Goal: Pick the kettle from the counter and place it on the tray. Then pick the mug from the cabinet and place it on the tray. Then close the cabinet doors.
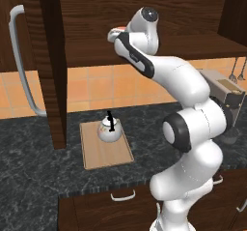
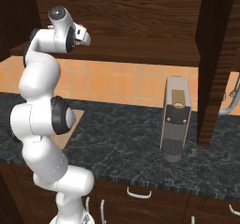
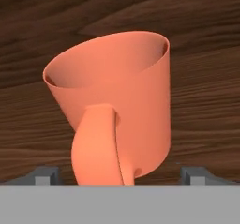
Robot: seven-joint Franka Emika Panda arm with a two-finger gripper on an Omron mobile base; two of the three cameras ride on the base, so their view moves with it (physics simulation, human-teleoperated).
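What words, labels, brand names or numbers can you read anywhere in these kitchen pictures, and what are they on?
None: no readable text appears in any view.
The mug is plain orange, with no print.
The kettle on the tray has only faint speckles, no lettering.
The grey appliance on the counter has a tan panel and small dark marks, too small to read as characters.
The cabinet doors show only wood grain.

No readable text, labels, brands or numbers anywhere. The mug (image 3: 117, 110) is plain orange, unmarked. The kettle (image 1: 109, 128) carries only faint speckles, no lettering. The grey appliance (image 2: 175, 124) on the right shows no legible marking.
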